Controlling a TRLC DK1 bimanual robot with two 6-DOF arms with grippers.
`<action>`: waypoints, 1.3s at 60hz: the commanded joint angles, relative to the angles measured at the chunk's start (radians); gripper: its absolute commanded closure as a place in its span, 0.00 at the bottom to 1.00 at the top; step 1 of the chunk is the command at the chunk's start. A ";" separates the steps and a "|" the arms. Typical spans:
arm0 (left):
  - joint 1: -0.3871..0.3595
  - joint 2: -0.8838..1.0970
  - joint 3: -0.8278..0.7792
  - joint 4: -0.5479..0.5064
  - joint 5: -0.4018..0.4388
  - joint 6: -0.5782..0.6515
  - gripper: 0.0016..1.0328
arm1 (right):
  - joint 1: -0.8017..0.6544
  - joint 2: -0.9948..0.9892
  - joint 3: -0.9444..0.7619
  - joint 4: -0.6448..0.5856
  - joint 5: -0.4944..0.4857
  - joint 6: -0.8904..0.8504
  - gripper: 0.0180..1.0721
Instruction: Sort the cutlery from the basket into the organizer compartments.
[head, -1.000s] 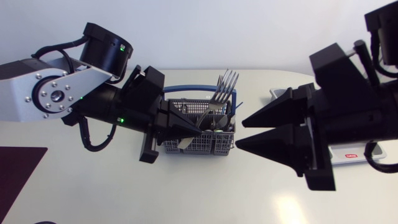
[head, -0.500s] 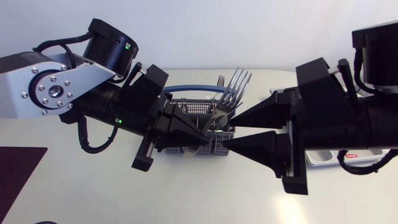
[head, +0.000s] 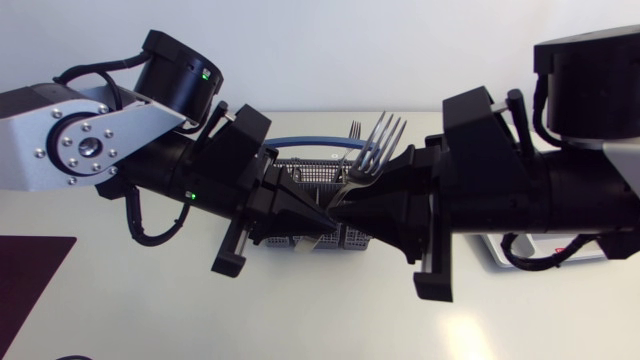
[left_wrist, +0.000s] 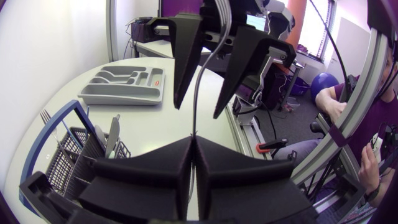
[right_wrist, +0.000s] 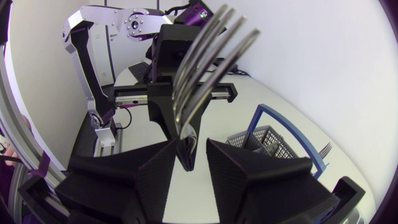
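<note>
A silver fork (head: 378, 140) hangs above the grey wire basket (head: 300, 175), tines up. My left gripper (head: 325, 215) is shut on the lower end of its handle (left_wrist: 205, 74). My right gripper (head: 345, 210) faces it from the right, open, one finger on each side of the fork's neck (right_wrist: 186, 152) with a small gap either side. In the left wrist view my right gripper (left_wrist: 198, 111) stands just ahead of my own shut left gripper (left_wrist: 194, 146). More cutlery stands in the basket (left_wrist: 68, 155). The white organizer (left_wrist: 124, 87) lies to the right of the basket.
The basket has a blue handle (head: 300, 142) arching over it, and a second fork (head: 354, 130) pokes up at its back. Part of the organizer (head: 520, 252) shows under my right arm. A dark purple mat (head: 30, 270) lies at the table's front left.
My right arm has moved left to the fork, and its fingers have narrowed around the neck. The left gripper raised the fork slightly early on, then held still.
</note>
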 joint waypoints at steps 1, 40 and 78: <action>-0.002 0.004 -0.012 0.010 0.016 0.022 0.97 | 0.010 0.018 -0.027 0.025 0.001 0.027 0.81; 0.006 0.004 -0.013 0.016 0.013 0.014 0.77 | 0.029 0.030 -0.040 0.040 -0.023 0.050 0.95; 0.018 0.010 -0.005 0.163 -0.326 -0.159 0.08 | -0.180 -0.078 0.020 -0.190 0.135 0.014 0.95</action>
